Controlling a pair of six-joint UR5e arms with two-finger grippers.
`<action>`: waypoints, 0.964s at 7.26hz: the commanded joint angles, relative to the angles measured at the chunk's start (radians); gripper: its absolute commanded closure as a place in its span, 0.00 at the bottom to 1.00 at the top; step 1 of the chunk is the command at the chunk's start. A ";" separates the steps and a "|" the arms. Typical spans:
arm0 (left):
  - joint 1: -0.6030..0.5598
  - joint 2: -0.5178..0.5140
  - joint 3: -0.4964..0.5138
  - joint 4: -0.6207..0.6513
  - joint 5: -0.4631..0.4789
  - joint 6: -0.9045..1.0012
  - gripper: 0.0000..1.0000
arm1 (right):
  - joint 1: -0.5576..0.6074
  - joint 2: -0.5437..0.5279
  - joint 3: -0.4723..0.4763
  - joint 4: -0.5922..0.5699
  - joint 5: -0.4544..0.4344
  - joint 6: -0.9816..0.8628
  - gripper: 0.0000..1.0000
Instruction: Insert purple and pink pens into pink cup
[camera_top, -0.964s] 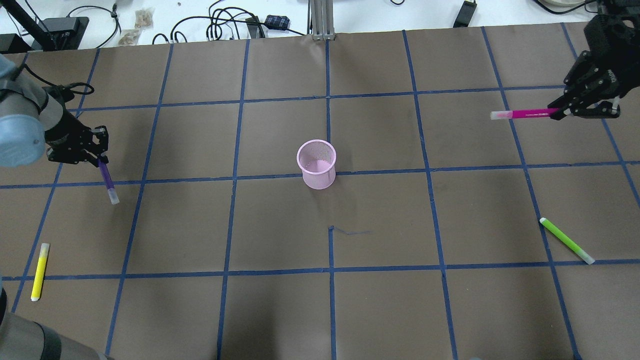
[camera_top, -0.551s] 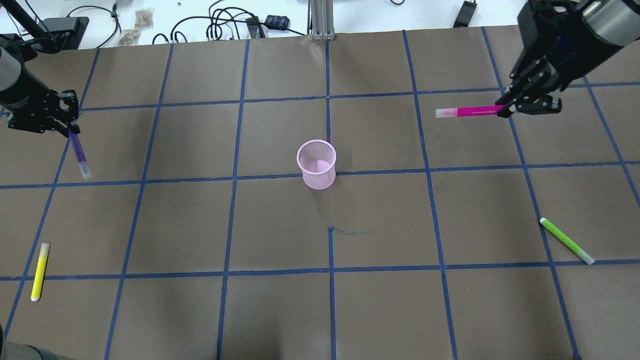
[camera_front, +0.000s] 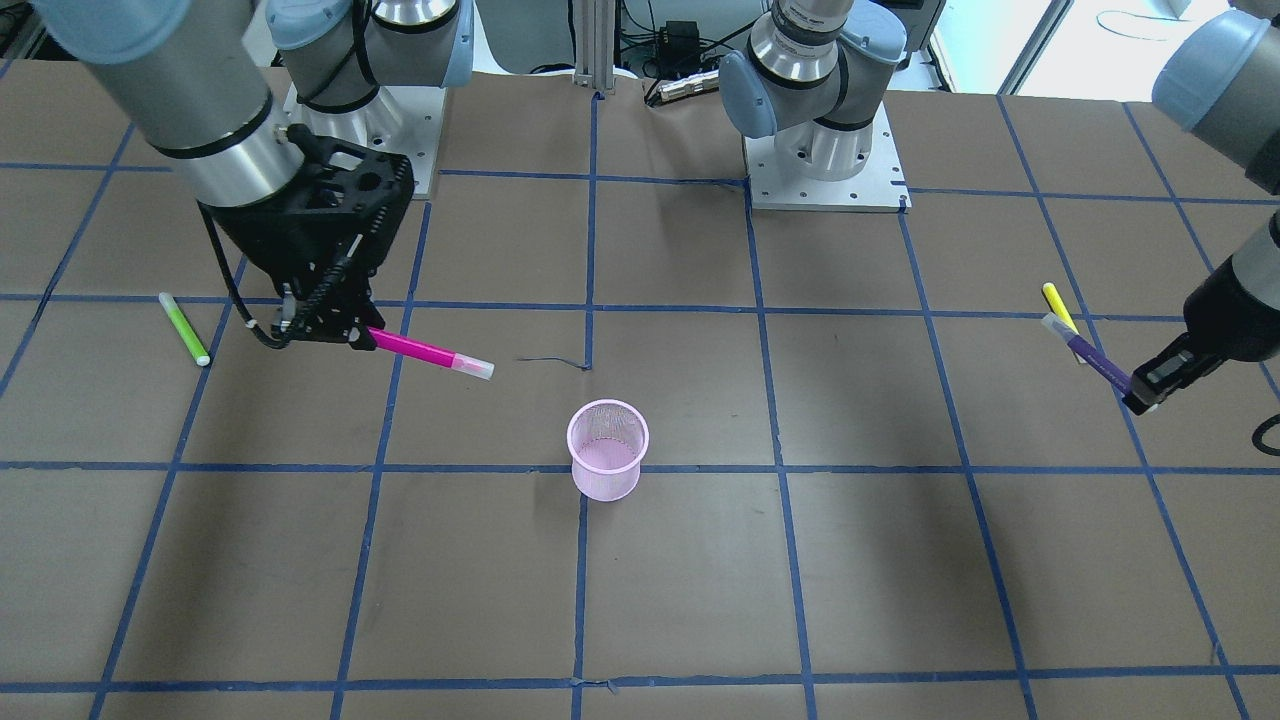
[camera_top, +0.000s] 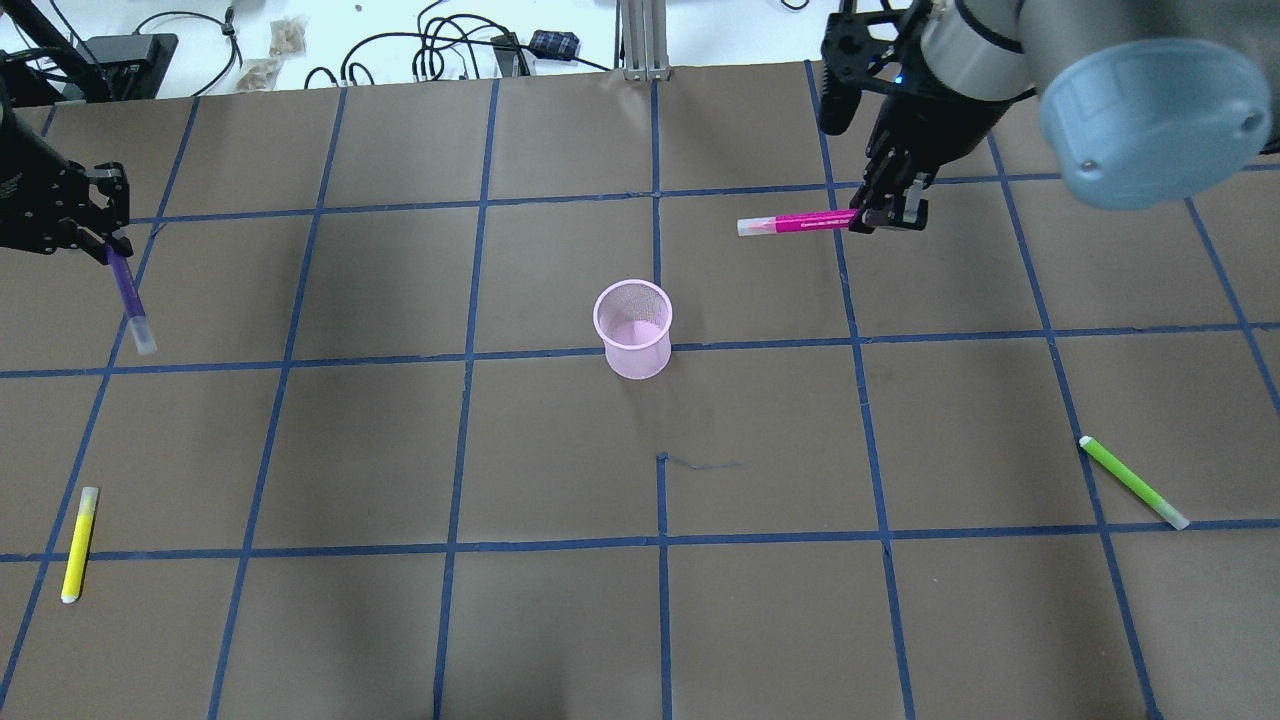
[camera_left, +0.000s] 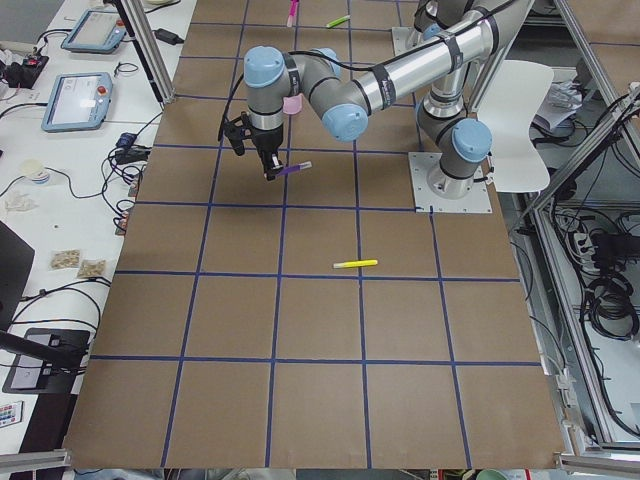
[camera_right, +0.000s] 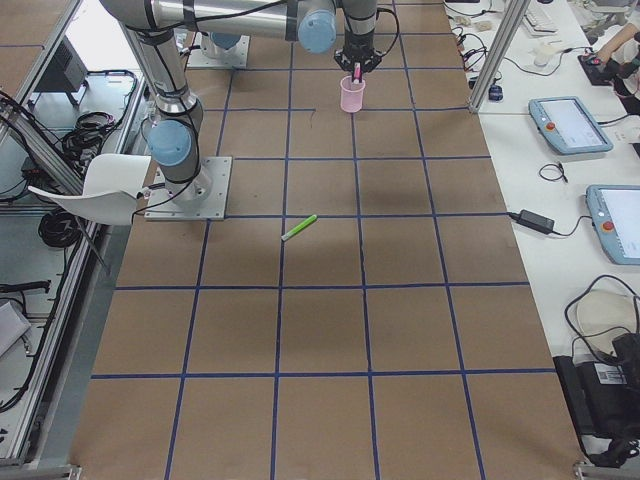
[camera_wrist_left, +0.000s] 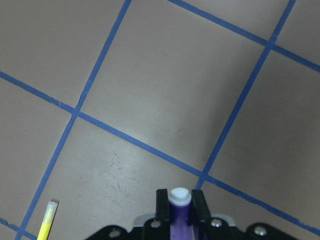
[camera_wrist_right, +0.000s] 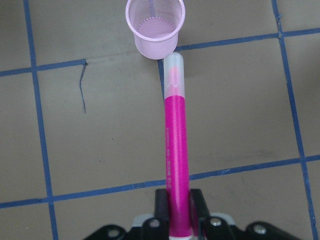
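Since a second ago the right gripper (camera_top: 880, 215) has swung in from the right edge of the tabletop (camera_top: 760, 600) toward its middle, while the left gripper (camera_top: 108, 245) has risen near the left edge. Both hang above the tabletop. The right gripper is closed tight on the pink pen (camera_top: 800, 222), which lies level, its capped tip pointing toward the cup (camera_top: 633, 328) and near it. The left gripper is clamped on the purple pen (camera_top: 130, 295), capped tip slanting down. The cup stands upright at the tabletop's middle. A green pen (camera_top: 1133, 482) lies by the right edge, a yellow pen (camera_top: 79, 545) by the left.
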 joint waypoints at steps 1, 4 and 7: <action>-0.021 -0.009 -0.005 0.004 -0.002 0.000 1.00 | 0.151 0.083 -0.002 -0.135 -0.138 0.156 1.00; -0.021 -0.013 -0.010 0.008 -0.002 0.001 1.00 | 0.261 0.154 -0.005 -0.174 -0.297 0.135 1.00; -0.021 -0.015 -0.020 0.013 -0.002 0.009 1.00 | 0.366 0.197 -0.006 -0.210 -0.442 0.153 1.00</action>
